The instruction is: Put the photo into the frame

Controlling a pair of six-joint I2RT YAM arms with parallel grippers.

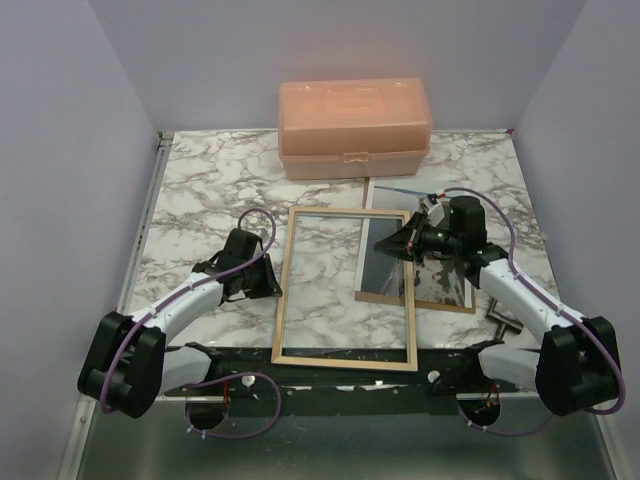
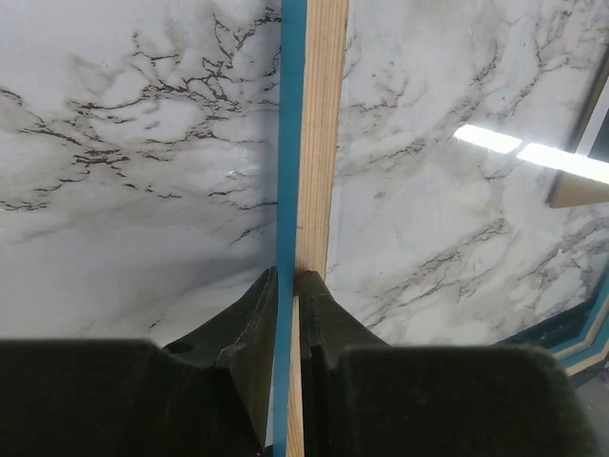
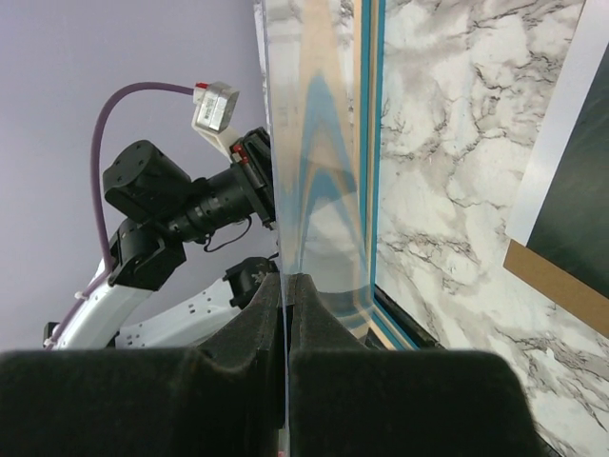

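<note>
Though left gripper point(image 2: 290, 278) is clamped on rim of the frame point(image 1: 345, 358) & right gripper point(image 3: 285, 284) pinches its pane edge, the photo point(image 3: 576, 205) lies beside on backing board point(image 3: 552, 286), i.e. not yet inserted.

A white marble-patterned tabletop with grey veins point(image 1: 200, 190) fills the middle of the top view. Plain pale lilac walls enclose it: a back wall point(image 1: 330, 50) across the top, a left wall point(image 1: 60, 200) and a right wall point(image 1: 590, 130) down the sides. A thin metal strip point(image 1: 143, 225) runs along the table's left edge. A black band point(image 1: 340, 378) lines its near edge at the bottom, with a dull grey surface point(image 1: 350, 450) below. In the left wrist view, bright white glare point(image 2: 519, 152) streaks the marble at the right.
</note>
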